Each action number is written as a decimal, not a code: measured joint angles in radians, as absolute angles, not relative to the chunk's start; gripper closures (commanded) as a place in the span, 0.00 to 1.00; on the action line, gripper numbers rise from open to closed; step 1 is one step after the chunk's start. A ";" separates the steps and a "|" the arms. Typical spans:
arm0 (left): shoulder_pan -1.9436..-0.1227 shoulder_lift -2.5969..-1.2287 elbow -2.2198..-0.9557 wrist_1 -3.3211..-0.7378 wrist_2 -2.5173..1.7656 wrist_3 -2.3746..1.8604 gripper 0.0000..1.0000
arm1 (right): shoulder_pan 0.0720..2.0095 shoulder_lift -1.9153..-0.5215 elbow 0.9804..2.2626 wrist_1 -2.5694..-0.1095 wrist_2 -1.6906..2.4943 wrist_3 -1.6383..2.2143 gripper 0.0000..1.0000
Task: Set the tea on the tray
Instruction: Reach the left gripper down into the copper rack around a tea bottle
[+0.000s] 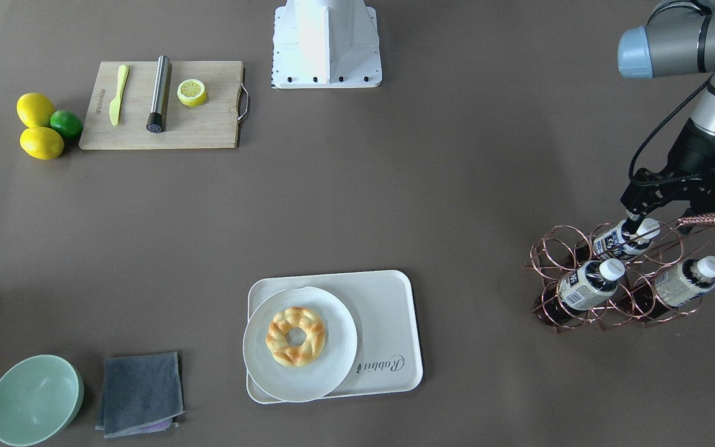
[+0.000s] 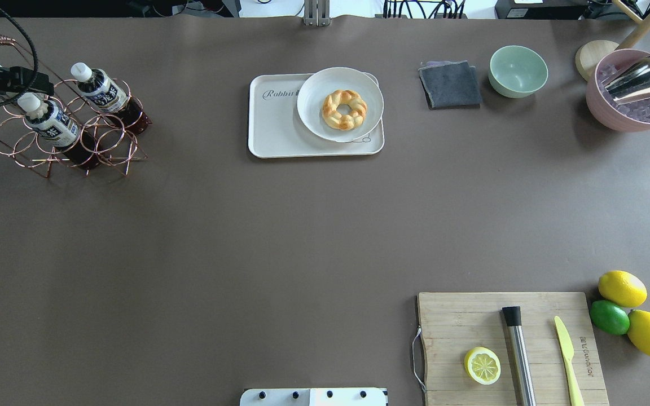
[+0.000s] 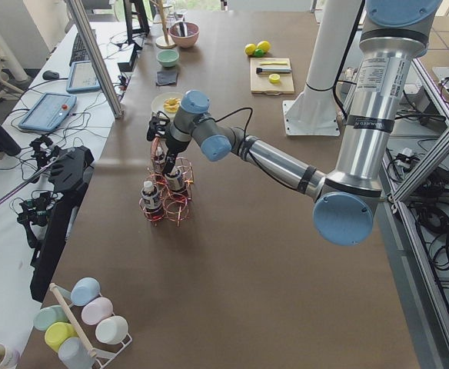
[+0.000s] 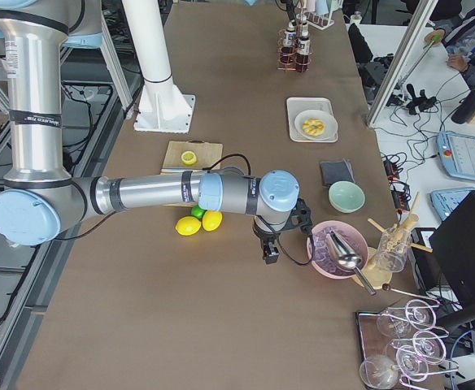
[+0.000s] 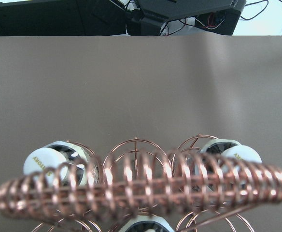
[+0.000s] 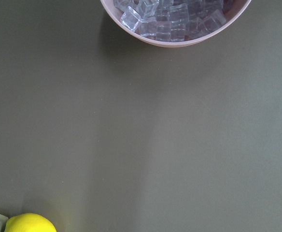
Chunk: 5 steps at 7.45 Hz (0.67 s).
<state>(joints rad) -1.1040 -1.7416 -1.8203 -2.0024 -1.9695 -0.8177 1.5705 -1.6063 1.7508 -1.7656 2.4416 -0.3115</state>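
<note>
Brown table, messy lab desks alongside.
Robot's left gripper hung at the tea; jaws unclear, same for right gripper.

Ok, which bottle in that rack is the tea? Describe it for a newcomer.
Find the copper wire rack at the table's end on the robot's left. Of the three it holds, the tea lies nearest the robot, cap at the left claw; its label is darkest, navy and white.

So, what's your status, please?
Left gripper at dark tea bottle's cap in copper rack, grip unclear; right gripper by pink bowl. White plate half-covers cream tray.
</note>
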 measured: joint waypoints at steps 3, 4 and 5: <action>-1.073 -1.747 -1.785 -2.045 -1.936 -0.811 0.18 | 1.569 -1.601 1.746 -1.766 2.441 -0.310 0.00; -1.072 -1.746 -1.788 -2.046 -1.938 -0.810 0.18 | 1.569 -1.601 1.745 -1.766 2.441 -0.310 0.00; -1.074 -1.741 -1.798 -2.045 -1.942 -0.809 0.18 | 1.569 -1.600 1.745 -1.766 2.441 -0.310 0.00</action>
<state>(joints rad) -1.0738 -1.7407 -1.7981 -2.0445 -1.9417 -0.8092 1.5693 -1.6005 1.7445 -1.7664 2.4406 -0.3099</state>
